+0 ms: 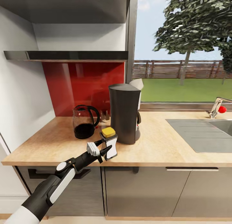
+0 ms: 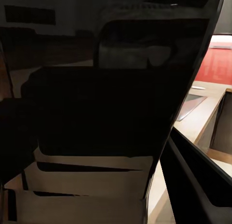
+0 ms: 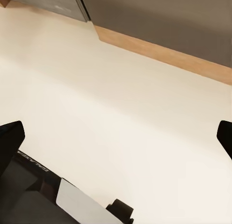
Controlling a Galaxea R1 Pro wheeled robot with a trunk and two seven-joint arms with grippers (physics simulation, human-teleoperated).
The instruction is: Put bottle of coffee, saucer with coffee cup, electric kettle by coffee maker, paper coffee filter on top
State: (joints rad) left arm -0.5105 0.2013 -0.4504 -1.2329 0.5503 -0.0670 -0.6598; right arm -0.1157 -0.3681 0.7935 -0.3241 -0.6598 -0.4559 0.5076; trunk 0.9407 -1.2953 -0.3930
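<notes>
Your left gripper (image 1: 103, 148) is pinching the small dark brown jar of coffee with yellow cap and white label (image 1: 109, 142), one finger on each side. The jar sits at the front edge of the light beige wood-grain countertop (image 1: 161, 149), just in front of the tall dark grey coffee maker (image 1: 124, 113); contact with the surface can't be judged. A white paper filter (image 1: 138, 84) sits on top of the machine. The round smoky glass kettle with black handle (image 1: 85, 121) stands to its left. Your right gripper's fingertips (image 3: 11, 138) are spread wide over pale floor (image 3: 125, 112).
</notes>
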